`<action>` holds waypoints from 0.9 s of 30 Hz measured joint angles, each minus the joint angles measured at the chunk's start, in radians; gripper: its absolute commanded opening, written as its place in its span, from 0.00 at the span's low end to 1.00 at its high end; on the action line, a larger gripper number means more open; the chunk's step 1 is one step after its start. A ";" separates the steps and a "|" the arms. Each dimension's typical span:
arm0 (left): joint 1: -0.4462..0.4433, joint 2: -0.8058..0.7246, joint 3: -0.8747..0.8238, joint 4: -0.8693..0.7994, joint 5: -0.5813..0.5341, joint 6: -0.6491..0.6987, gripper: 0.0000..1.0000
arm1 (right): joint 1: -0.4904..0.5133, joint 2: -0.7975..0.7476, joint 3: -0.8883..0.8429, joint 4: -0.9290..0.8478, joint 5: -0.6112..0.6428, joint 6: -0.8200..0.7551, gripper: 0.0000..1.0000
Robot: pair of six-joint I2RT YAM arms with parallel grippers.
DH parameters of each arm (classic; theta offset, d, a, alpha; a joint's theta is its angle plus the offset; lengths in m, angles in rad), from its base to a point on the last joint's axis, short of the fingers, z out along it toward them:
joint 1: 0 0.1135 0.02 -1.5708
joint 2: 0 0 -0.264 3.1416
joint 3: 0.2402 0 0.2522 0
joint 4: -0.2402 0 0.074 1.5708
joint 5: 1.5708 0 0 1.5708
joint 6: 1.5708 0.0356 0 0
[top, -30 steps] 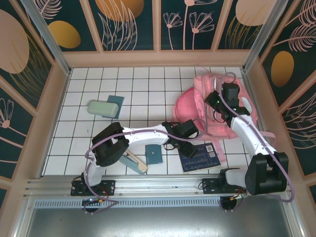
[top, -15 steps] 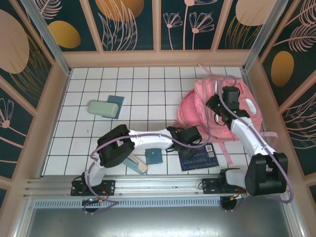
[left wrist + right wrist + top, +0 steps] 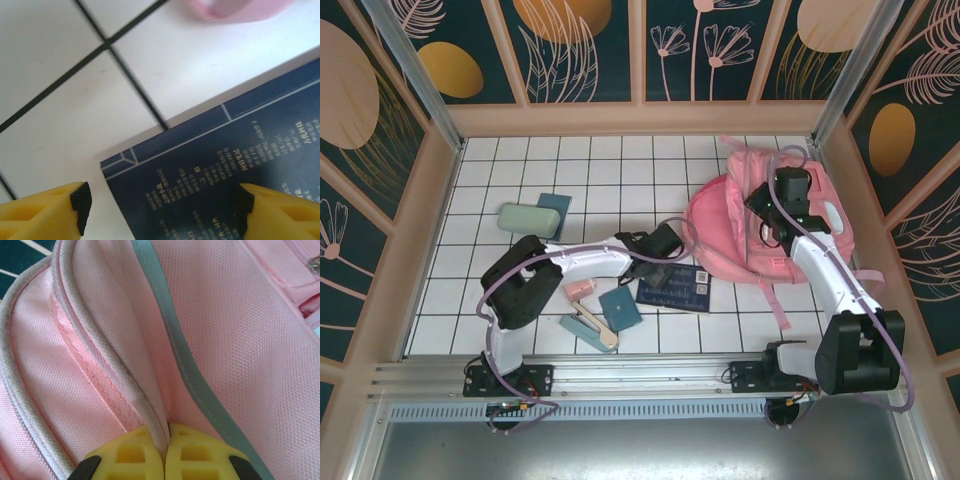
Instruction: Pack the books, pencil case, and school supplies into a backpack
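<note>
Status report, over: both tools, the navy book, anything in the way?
Left tool open, straddling navy book corner. Right tool shut on backpack fabric. Book flat on table. Pink strap nearby.

Spread yellow fingers (image 3: 45, 210) straddle the navy book's (image 3: 210, 165) corner (pink strap (image 3: 235, 10) above).

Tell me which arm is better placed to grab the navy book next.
Left. The left tool is open over the navy book's corner; the right tool is shut on the backpack fabric.
</note>
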 measured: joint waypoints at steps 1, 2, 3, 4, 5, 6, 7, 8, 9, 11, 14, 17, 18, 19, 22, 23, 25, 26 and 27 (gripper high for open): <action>0.010 -0.008 -0.009 0.000 0.000 -0.006 0.77 | 0.000 0.001 0.006 -0.009 0.011 0.000 0.00; 0.022 -0.020 -0.022 0.000 0.004 -0.016 0.77 | 0.000 0.001 0.010 -0.016 0.023 0.000 0.00; 0.034 -0.032 -0.035 -0.001 0.011 -0.025 0.77 | 0.000 0.001 0.010 -0.019 0.034 0.001 0.00; 0.048 -0.045 -0.048 -0.001 0.022 -0.034 0.77 | 0.001 0.001 0.010 -0.022 0.042 0.002 0.00; 0.068 -0.064 -0.065 -0.001 0.037 -0.047 0.78 | 0.002 0.001 0.010 -0.023 0.048 0.002 0.00; 0.088 -0.084 -0.081 -0.001 0.057 -0.059 0.78 | 0.002 0.000 0.008 -0.023 0.055 0.002 0.00; 0.111 -0.108 -0.098 0.003 0.086 -0.077 0.78 | 0.006 0.000 0.005 -0.023 0.061 0.003 0.00; 0.131 -0.135 -0.114 0.010 0.123 -0.097 0.79 | 0.010 0.000 0.002 -0.024 0.065 0.003 0.00; 0.150 -0.157 -0.127 0.019 0.154 -0.113 0.79 | 0.018 0.000 -0.003 -0.024 0.068 0.003 0.00; 0.176 -0.203 -0.151 0.051 0.229 -0.159 0.80 | 0.038 0.000 -0.014 -0.027 0.080 0.013 0.00; 0.184 -0.255 -0.196 0.122 0.341 -0.237 0.81 | 0.074 -0.006 -0.048 -0.030 0.103 0.045 0.00; 0.192 -0.276 -0.251 0.209 0.454 -0.320 0.81 | 0.118 -0.027 -0.106 -0.033 0.127 0.071 0.00; 0.196 -0.275 -0.265 0.229 0.482 -0.344 0.81 | 0.133 -0.039 -0.129 -0.033 0.134 0.079 0.00; 0.201 -0.271 -0.280 0.250 0.506 -0.366 0.81 | 0.146 -0.050 -0.151 -0.034 0.138 0.085 0.00; 0.212 -0.254 -0.303 0.271 0.548 -0.410 0.81 | 0.179 -0.060 -0.194 -0.039 0.142 0.097 0.00; 0.214 -0.246 -0.304 0.271 0.552 -0.420 0.81 | 0.189 -0.060 -0.206 -0.039 0.143 0.101 0.00; 0.214 -0.234 -0.304 0.272 0.550 -0.429 0.81 | 0.202 -0.060 -0.219 -0.038 0.146 0.106 0.00; 0.214 -0.232 -0.304 0.267 0.545 -0.432 0.82 | 0.206 -0.060 -0.224 -0.036 0.148 0.108 0.00; 0.214 -0.231 -0.304 0.262 0.540 -0.435 0.82 | 0.209 -0.060 -0.227 -0.035 0.151 0.108 0.00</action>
